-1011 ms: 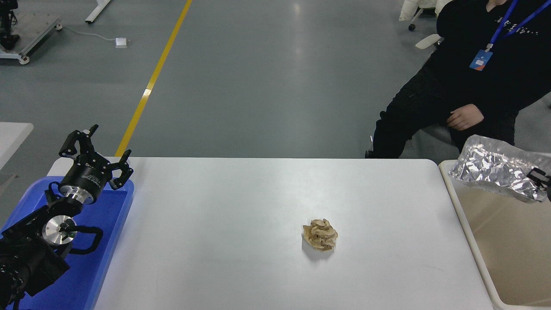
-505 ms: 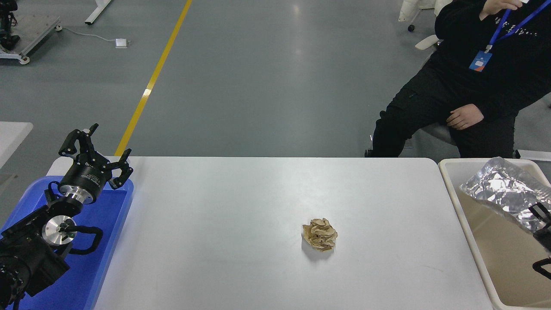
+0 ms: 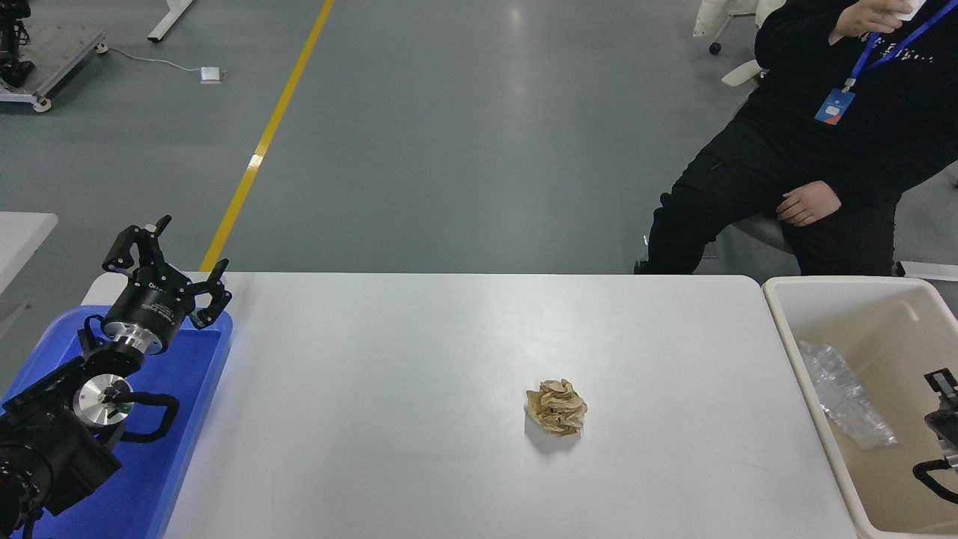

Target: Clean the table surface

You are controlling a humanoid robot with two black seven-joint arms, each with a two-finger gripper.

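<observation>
The white table surface (image 3: 419, 419) carries one crumpled brown paper ball (image 3: 557, 407), right of its middle. A crumpled silvery plastic bag (image 3: 844, 397) lies inside the beige bin (image 3: 786, 314) at the table's right end. My right gripper (image 3: 943, 419) hangs over the bin at the picture's right edge and is mostly cut off. It is open, empty, and apart from the bag. My left gripper (image 3: 177, 269) is parked open over the far end of the blue tray (image 3: 161, 464) at the lower left.
A person in black (image 3: 823, 150) sits at the far right corner, one hand on a knee, the other raised. Grey floor with a yellow line (image 3: 262, 142) lies beyond the table's far edge.
My right gripper lowered the silvery bag from above the bin's far rim into the bin and let it go. The bag now lies on the bin floor. The left arm has not moved.
</observation>
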